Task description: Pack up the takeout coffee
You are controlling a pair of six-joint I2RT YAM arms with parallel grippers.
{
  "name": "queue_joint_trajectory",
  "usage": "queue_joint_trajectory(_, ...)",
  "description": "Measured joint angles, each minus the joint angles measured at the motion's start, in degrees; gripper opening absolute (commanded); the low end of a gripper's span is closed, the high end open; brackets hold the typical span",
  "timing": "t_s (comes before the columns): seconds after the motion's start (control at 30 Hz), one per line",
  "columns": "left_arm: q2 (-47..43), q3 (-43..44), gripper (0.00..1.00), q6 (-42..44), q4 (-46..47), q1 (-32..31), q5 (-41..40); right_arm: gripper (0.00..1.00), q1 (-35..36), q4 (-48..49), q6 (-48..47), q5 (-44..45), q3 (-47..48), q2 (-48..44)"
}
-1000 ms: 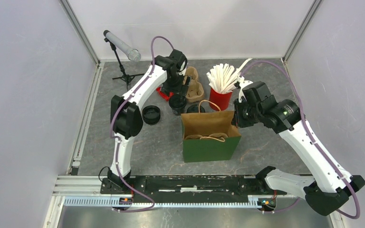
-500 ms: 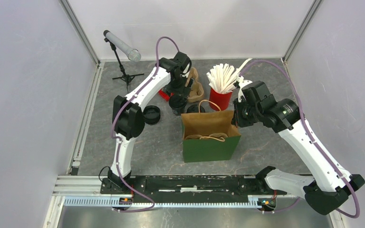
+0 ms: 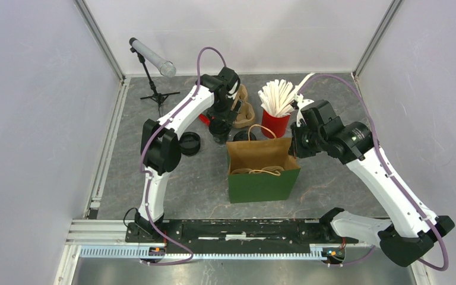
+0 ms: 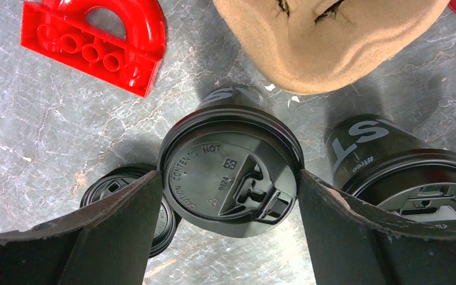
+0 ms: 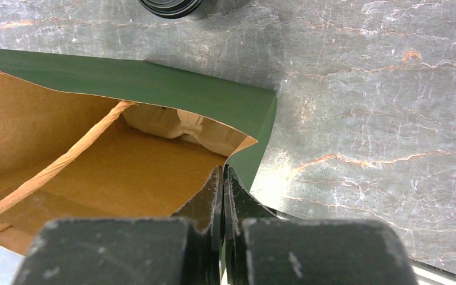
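— Where is the coffee cup (image 4: 231,160)?
— Upright on the tabletop (image 4: 35,130), between the fingers of the left gripper (image 4: 228,181), which is spread wide, one finger close at each side of the lid.
— Beside it?
— A second cup (image 4: 404,172), just right of that gripper.
— And the right gripper (image 5: 222,175)?
— Pressed together, pinching the green paper bag (image 5: 202,101) at its rim.
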Motion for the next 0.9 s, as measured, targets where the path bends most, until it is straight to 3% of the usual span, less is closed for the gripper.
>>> queue_joint_trajectory(0.3,-1.20,-2.78,0.84,0.39,2.25,-0.02,-0.02,0.00,0.00,-0.02,-0.02,0.02,0.22,0.39)
queue_joint_trajectory(0.4,-1.53,-3.23,0.76,0.42,2.56,-0.04,0.00,0.00,0.00,0.00,0.00,0.07,0.22,0.39)
queue_joint_trajectory(0.53,-1.84,-3.58,0.71,0.48,2.54,-0.39,-0.02,0.00,0.00,0.00,0.04,0.61,0.22,0.35)
queue_joint_trajectory(0.9,-7.17,-1.99,0.59,-0.87,-3.96,-5.03,1.60,0.00,0.00,1.09,0.66,2.23,-2.60,-3.56)
